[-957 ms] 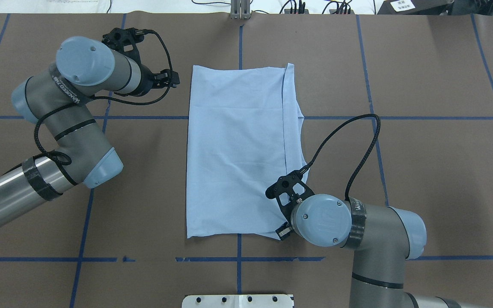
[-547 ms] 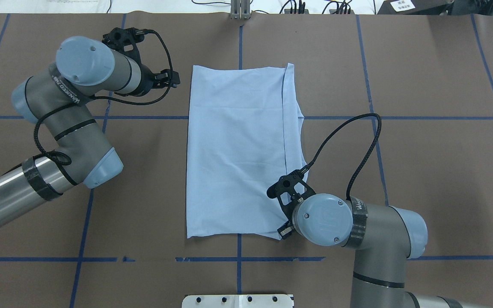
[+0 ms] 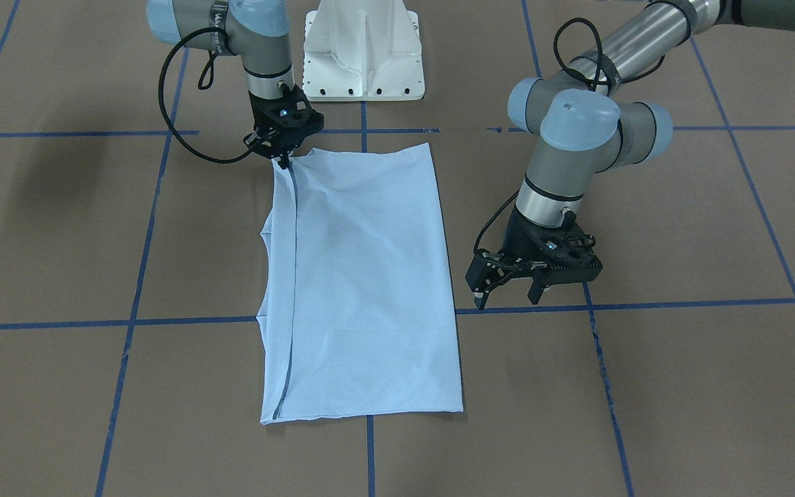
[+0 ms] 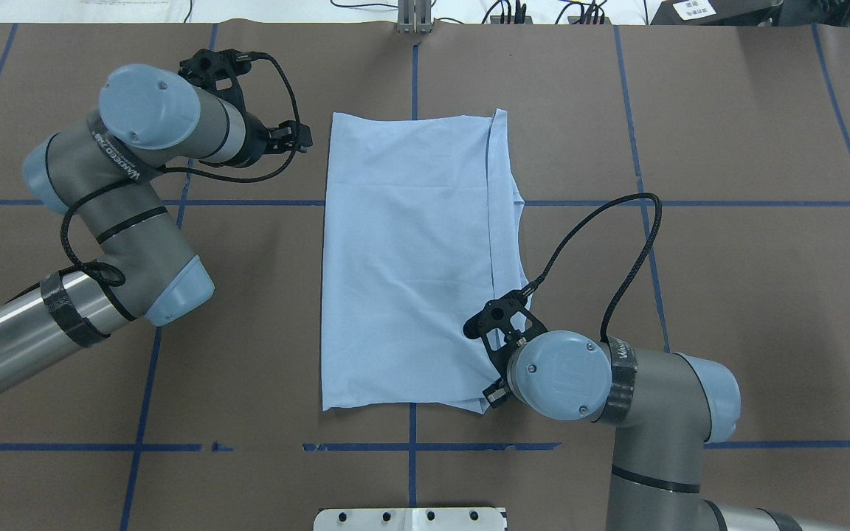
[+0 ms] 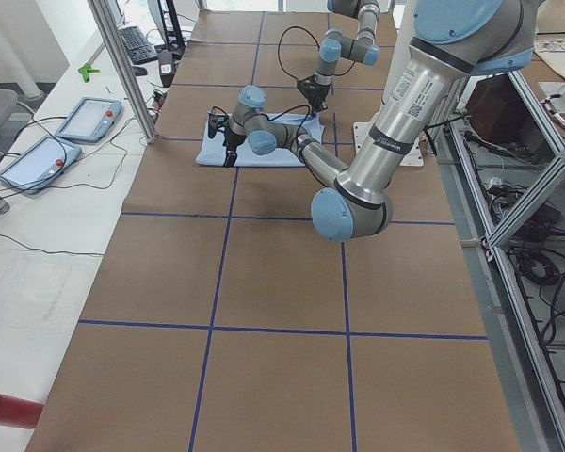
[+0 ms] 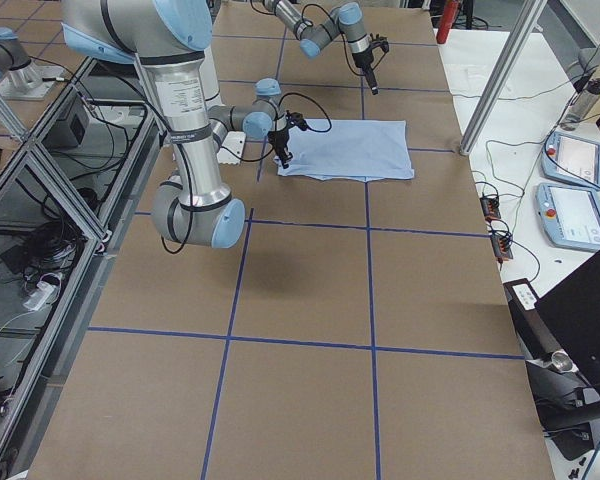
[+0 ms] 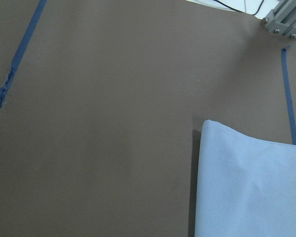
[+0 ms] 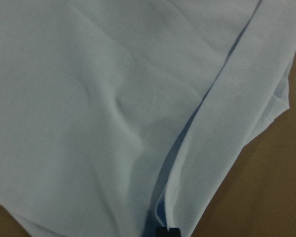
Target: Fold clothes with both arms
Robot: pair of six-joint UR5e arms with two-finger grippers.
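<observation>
Right tool [image 3: 283, 163]: jaws narrow, pinched on the hem at the near right corner of the T-shirt [image 3: 363, 276]. Fabric puckers toward the pinch, and that corner is lifted slightly. In the right wrist view one black fingertip [image 8: 166, 231] sits right on the stitched hem, with blue cloth filling most of the frame. In the overhead view the tool is mostly hidden under its own wrist. The right arm [image 4: 661, 398] comes in from the bottom right, elbow bent.

Left tool [image 3: 508, 295]: jaws spread wide, holding nothing, fingers pointing down. It sits just beside the T-shirt's left edge toward the far end, apart from the fabric. The tips are well above the tabletop [image 4: 727, 295]. The left wrist view shows bare brown surface plus one corner of the shirt. The left arm [image 4: 122, 214] comes in from the left, folded back at the elbow.

The T-shirt is light blue, folded into a long rectangle, and lies flat mid-tabletop across the blue tape lines [image 4: 63, 201]. A narrow folded-over flap with a dark seam line runs along its right side. A bit of fabric pokes out past that edge about midway.

White pedestal base [image 3: 363, 55] stands at the robot's side, near the shirt's near end.
</observation>
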